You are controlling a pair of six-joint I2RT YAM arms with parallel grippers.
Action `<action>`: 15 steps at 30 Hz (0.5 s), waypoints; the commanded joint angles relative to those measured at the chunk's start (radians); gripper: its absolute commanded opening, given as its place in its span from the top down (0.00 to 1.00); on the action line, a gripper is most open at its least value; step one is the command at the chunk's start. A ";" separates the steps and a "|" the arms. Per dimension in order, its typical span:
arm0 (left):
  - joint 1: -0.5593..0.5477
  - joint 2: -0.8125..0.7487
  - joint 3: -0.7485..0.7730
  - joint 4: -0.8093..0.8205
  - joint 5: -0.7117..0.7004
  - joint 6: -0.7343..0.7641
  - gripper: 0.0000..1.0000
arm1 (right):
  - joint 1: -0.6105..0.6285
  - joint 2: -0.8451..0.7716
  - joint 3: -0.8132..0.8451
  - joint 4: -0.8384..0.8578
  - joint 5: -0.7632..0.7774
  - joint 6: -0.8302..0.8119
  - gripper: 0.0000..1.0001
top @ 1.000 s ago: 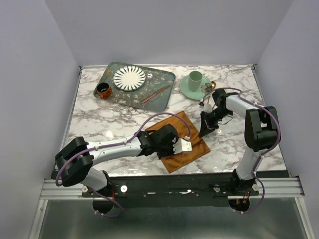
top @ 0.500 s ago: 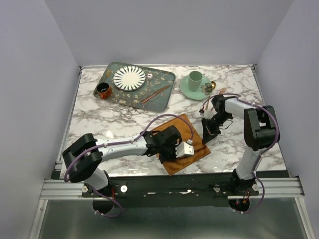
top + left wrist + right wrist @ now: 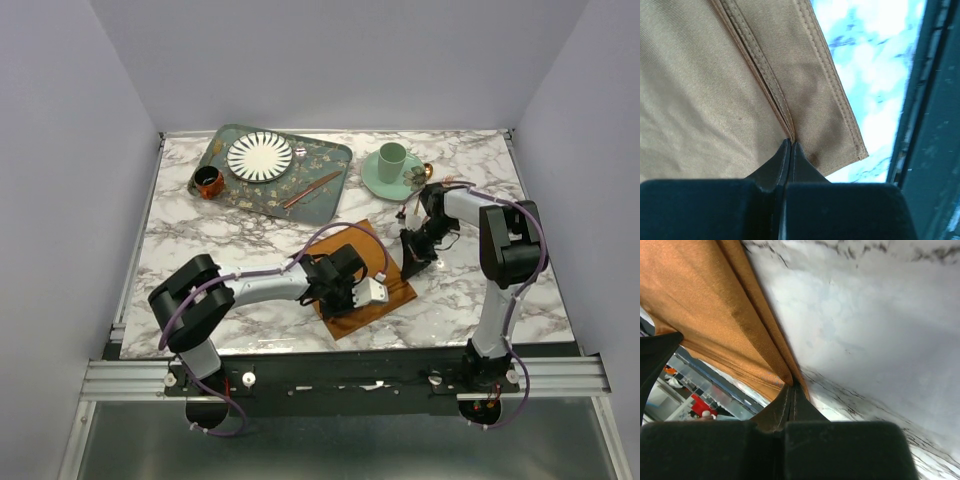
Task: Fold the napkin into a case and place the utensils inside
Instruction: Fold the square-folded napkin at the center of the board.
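- Napkin (image 3: 398, 288) lies part-folded on the surface (image 3: 200, 240) near the front edge; it is not yet a narrow case.
- Your left hand (image 3: 791, 144) is clenched on a hemmed fold of the cloth.
- Your right hand (image 3: 793, 386) pinches the napkin's right edge.
- Farther back, the utensils (image 3: 312, 188) wait unloaded: 1 on the tray (image 3: 335, 160), a spoon-like piece (image 3: 428, 171) by the saucer (image 3: 372, 180).
- Left for you, as I judge it: finish the folds, then load the cutlery.
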 commanded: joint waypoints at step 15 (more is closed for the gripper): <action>-0.027 -0.117 0.090 -0.203 0.079 0.012 1.00 | 0.009 -0.158 -0.023 -0.114 -0.037 -0.042 0.99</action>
